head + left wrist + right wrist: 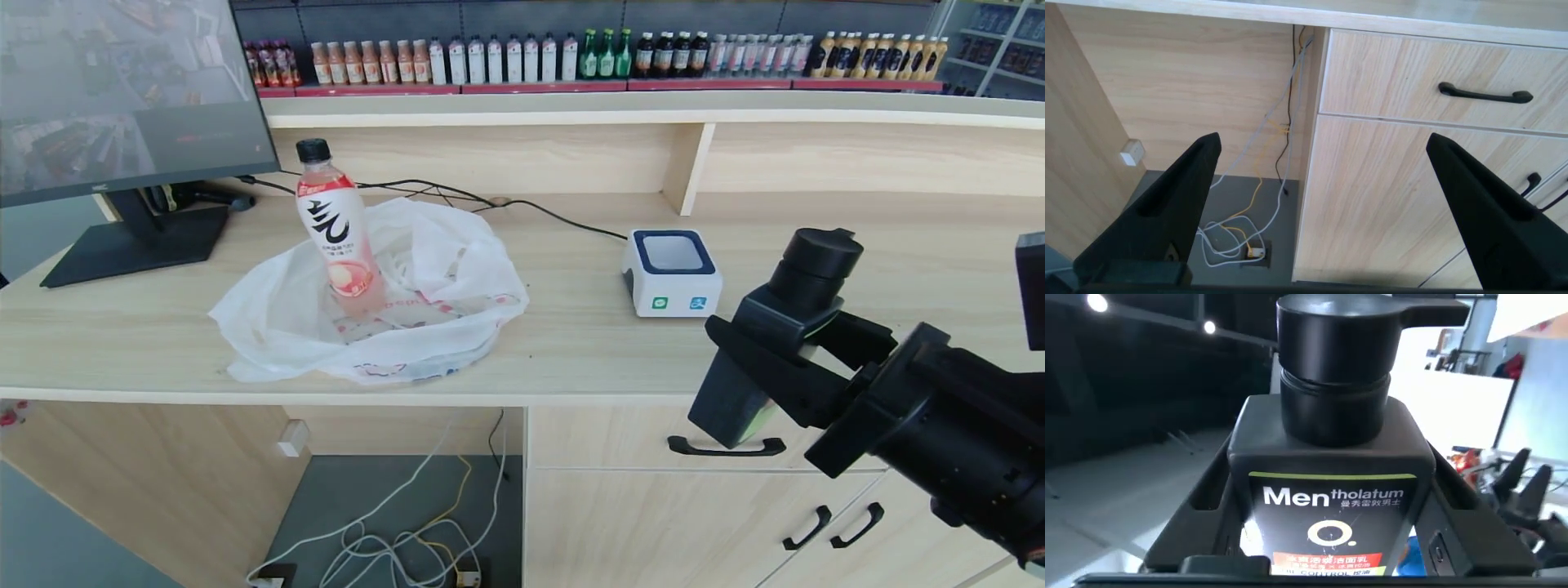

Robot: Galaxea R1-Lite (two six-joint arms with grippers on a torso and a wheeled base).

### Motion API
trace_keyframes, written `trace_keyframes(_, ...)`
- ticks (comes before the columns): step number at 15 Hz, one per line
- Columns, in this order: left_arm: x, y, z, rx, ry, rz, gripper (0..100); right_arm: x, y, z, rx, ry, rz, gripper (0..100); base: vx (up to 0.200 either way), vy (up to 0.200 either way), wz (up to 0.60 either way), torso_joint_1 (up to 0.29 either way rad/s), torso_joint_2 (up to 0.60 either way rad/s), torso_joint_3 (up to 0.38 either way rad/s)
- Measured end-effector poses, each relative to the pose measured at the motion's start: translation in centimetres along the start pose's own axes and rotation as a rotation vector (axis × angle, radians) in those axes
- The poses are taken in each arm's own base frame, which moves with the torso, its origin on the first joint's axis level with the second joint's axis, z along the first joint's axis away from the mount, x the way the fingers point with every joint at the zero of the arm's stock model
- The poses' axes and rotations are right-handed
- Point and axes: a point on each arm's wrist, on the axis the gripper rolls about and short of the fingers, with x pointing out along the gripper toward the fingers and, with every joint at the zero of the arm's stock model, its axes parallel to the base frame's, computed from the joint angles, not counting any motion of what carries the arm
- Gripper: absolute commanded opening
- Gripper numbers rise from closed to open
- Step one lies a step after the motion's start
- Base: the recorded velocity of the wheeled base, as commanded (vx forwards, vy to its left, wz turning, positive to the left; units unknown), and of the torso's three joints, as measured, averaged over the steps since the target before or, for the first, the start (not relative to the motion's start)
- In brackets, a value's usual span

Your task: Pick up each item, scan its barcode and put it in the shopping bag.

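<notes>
My right gripper (796, 363) is shut on a black pump bottle (771, 343) with a round black cap, held tilted in the air in front of the counter's front edge, to the right of and nearer than the white barcode scanner (671, 272). Seen from the right wrist, the black pump bottle (1331, 474) sits between the fingers, label facing the camera. A pink drink bottle (336, 229) stands upright inside the white shopping bag (392, 302) on the counter. My left gripper (1323, 208) hangs open below the counter, facing the cabinet front.
A monitor (122, 90) on a black stand occupies the counter's left end, with cables running behind the bag to the scanner. A raised shelf runs along the back. Drawers with black handles (727, 447) and loose cables (392, 539) lie under the counter.
</notes>
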Motion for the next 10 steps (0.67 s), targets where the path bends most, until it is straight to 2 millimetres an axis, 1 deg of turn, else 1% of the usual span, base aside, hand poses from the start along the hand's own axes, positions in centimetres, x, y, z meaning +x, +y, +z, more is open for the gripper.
trace_keyframes(2, 0.0, 0.0, 0.0, 0.0, 0.0, 0.0, 100, -0.2, -0.1, -0.1, 0.071, 0.001, -0.006, 0, 0.0, 0.0, 0.0, 0.0, 0.0, 0.0)
trace_keyframes(4, 0.0, 0.0, 0.0, 0.0, 0.0, 0.0, 100, -0.5, 0.0, -0.2, 0.198, 0.0, -0.01, 0, 0.0, 0.0, 0.0, 0.0, 0.0, 0.0)
trace_keyframes(7, 0.0, 0.0, 0.0, 0.0, 0.0, 0.0, 100, -0.6, 0.3, -0.4, 0.25, 0.009, 0.0, 0, 0.0, 0.0, 0.0, 0.0, 0.0, 0.0)
trace_keyframes(8, 0.0, 0.0, 0.0, 0.0, 0.0, 0.0, 100, -0.8, 0.2, -0.7, 0.279, 0.02, -0.009, 0, 0.0, 0.0, 0.0, 0.0, 0.0, 0.0)
trace_keyframes(10, 0.0, 0.0, 0.0, 0.0, 0.0, 0.0, 100, -1.9, 0.0, -1.9, 0.36, 0.064, -0.04, 0, 0.0, 0.0, 0.0, 0.0, 0.0, 0.0)
